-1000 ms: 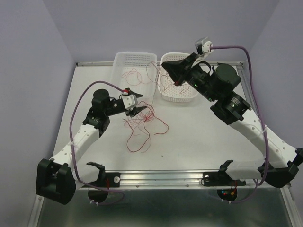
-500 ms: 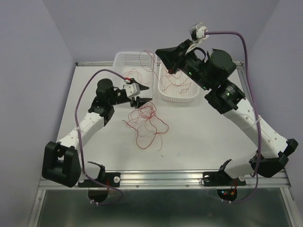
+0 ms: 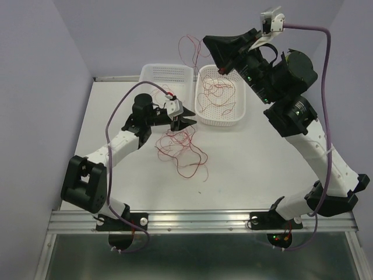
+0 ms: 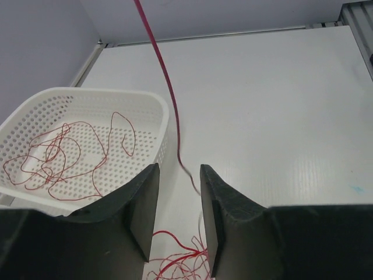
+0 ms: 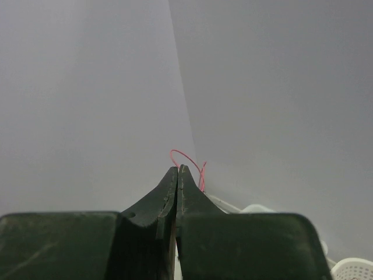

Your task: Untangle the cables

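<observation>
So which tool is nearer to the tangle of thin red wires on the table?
Left. The left tool is at the tangle's far edge; the right tool, high above the white perforated basket.

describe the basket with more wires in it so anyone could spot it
At the far edge of the white table two white perforated baskets sit side by side. It is the right basket, nearest the right gripper. Inside it lie looped red wires; the left basket shows only a few.
</observation>
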You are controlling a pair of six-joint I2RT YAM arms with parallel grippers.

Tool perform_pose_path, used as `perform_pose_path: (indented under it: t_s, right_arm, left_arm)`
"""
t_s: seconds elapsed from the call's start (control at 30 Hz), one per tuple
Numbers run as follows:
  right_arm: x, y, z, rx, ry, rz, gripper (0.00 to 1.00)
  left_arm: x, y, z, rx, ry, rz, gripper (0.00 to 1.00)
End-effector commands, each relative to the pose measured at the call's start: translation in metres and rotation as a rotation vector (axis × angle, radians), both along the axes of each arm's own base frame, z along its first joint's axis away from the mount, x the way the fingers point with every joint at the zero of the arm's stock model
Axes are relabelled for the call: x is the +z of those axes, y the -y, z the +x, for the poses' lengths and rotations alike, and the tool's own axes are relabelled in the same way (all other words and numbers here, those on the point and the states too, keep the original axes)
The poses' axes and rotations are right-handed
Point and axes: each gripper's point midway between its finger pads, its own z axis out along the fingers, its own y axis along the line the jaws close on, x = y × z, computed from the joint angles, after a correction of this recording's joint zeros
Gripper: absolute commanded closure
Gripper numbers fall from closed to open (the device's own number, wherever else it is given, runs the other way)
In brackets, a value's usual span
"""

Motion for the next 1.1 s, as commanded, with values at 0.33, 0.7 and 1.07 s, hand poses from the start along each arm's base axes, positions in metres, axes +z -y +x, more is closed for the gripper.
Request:
perform_pose_path:
  t_s: [0.33,0.7,1.07]
  right_arm:
    - [0.106,0.058,-0.031,-0.119,0.208,0.21,0.99]
    - [0.138,0.059,-0.054,-0.028,0.29,0.302,1.0]
    - [0.142,0.067,-0.055,-0.06,0.308,0.314,1.0]
  left_arm:
    - [0.043,-0.001,-0.011,-0.009,0.115,-0.046,0.48]
    - [0.053,0.019,-0.001,-0.066,0.054,-0.066,0.42]
    - [-0.01,0.02,0.023,0.008,-0.02,0.063,1.0]
